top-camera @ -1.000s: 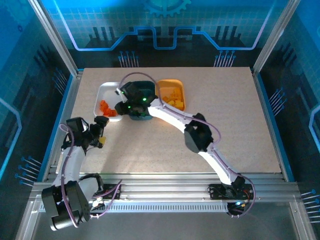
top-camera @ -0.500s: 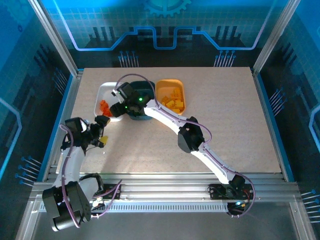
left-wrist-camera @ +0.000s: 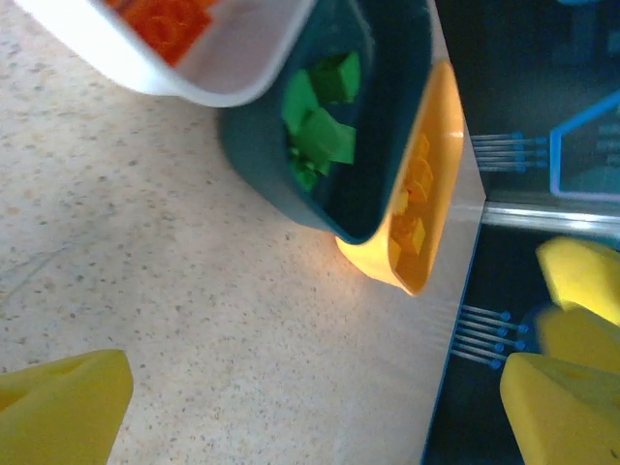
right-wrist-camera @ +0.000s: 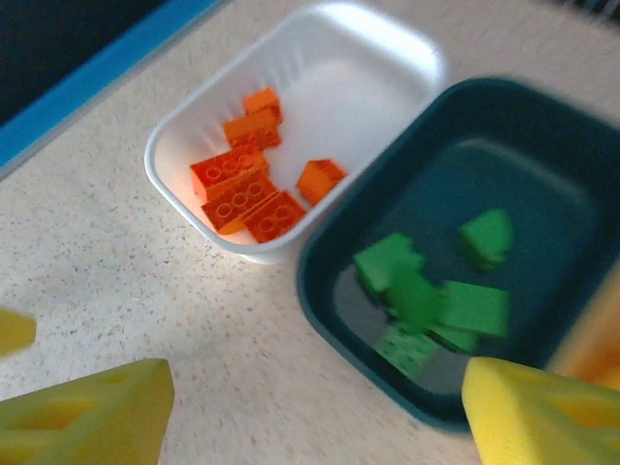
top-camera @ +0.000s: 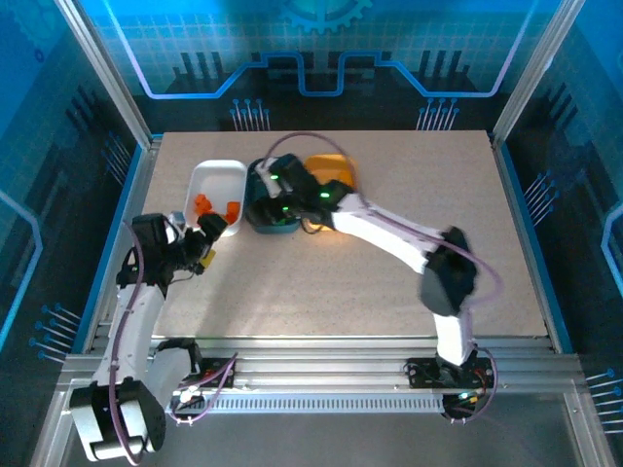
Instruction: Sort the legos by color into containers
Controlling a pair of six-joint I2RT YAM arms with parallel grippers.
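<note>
My right pincer (right-wrist-camera: 310, 421) hangs wide open, nothing between its yellow fingers (right-wrist-camera: 87, 412). It is moving fast, well above the dark teal tub (right-wrist-camera: 325, 281), where the green legos (right-wrist-camera: 436, 295) lie. Pressed against that tub, the white tub (right-wrist-camera: 387, 44) holds the red-orange legos (right-wrist-camera: 247, 194). My left pincer (left-wrist-camera: 310, 407) is spread wide too, empty, over bare table (left-wrist-camera: 145, 271). Against the teal tub's other side, the orange tub (left-wrist-camera: 441, 145) holds the yellow-orange legos (left-wrist-camera: 418, 184).
</note>
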